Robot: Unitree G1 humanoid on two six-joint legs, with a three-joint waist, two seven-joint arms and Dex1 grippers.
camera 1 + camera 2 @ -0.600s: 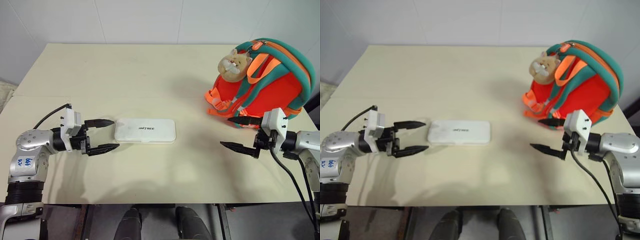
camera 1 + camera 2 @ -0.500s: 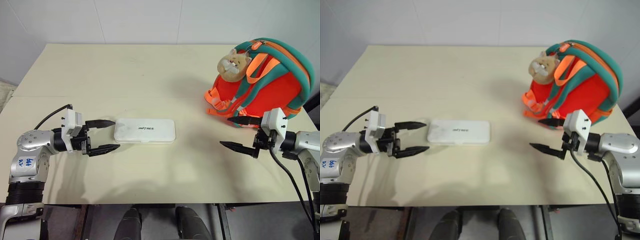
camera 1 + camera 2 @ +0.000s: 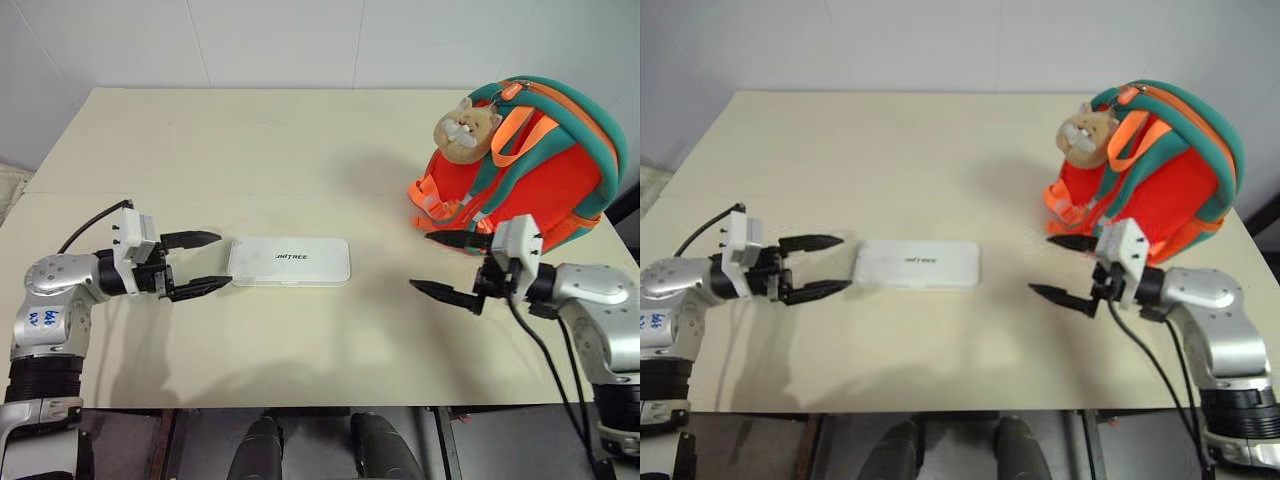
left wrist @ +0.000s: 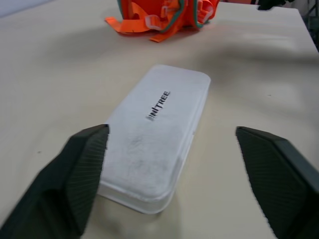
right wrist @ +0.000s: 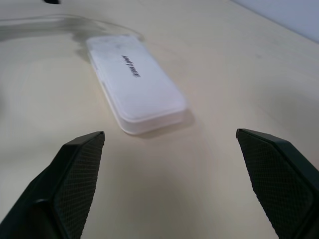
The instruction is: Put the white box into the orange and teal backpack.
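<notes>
The white box [image 3: 290, 261] lies flat on the table, its long side across my view and its dark lettering up. My left gripper [image 3: 222, 260] is open and level at the box's left end, with its fingertips [image 4: 87, 159] just short of that end. The orange and teal backpack [image 3: 530, 160] stands upright at the table's right, with a tan plush animal [image 3: 465, 130] on it. In front of the backpack, my right gripper [image 3: 420, 261] is open with nothing between its fingers, pointing left at the box [image 5: 132, 79] across a gap of bare table.
The cream table [image 3: 250, 140] ends at a front edge just below both arms, and a white wall stands behind it. Orange webbing straps [image 3: 435, 205] trail from the backpack's base. A black cable [image 3: 85, 235] loops off my left wrist.
My right gripper has moved left, away from the backpack's front and closer to the box. My left arm has drawn back slightly to the left. Box and backpack have not moved.
</notes>
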